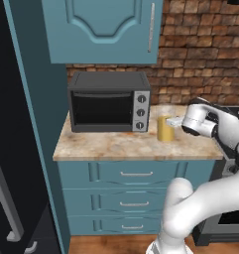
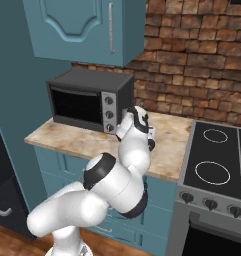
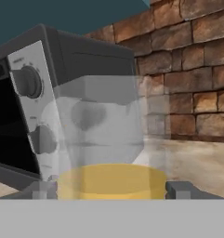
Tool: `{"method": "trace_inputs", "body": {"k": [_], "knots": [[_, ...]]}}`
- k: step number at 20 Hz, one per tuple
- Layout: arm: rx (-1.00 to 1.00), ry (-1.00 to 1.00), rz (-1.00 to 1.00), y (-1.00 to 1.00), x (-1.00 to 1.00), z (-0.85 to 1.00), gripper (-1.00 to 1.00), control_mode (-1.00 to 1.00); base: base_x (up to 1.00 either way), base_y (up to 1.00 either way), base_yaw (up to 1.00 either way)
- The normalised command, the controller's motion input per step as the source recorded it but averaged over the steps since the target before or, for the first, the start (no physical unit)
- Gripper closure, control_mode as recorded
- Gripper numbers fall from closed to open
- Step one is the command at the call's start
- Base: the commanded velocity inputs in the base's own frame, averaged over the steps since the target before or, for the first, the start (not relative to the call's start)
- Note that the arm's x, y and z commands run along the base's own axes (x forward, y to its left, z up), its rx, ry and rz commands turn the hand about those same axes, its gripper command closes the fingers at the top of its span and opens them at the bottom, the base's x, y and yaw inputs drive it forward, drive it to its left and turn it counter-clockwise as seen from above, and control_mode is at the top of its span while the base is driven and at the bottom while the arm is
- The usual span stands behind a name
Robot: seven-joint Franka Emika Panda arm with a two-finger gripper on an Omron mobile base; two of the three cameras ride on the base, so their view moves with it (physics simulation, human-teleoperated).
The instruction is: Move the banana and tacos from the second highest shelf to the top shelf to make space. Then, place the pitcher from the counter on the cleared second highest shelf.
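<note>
The pitcher [image 1: 165,129] stands on the counter [image 1: 111,146], right of the toaster oven [image 1: 109,101].

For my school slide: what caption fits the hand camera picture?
Open gripper straddling the juice pitcher beside the toaster oven on the counter.

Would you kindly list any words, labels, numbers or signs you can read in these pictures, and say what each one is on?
None can be read.
Dark grey toaster oven with three round knobs: faint marks around the knobs, too small and blurred to read.
Clear cylindrical pitcher of orange-yellow juice: no label.
Black stove top with white ring outlines: no text.
Teal drawers with silver handles: no text.
</note>
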Motion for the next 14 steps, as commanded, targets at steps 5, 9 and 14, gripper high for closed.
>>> {"method": "trace_inputs", "body": {"k": [5,9,14], "knots": [[0.0,0.0,0.0,0.0,0.06,-0.05,1.0,-1.0,0.0,0.0,0.0],[0.0,0.0,0.0,0.0,-0.02,0.0,1.0,-1.0,0.0,0.0,0.0],[0.0,-0.32,0.04,0.0,-0.39,0.03,1.0,-1.0,0.0,0.0,0.0]]}}
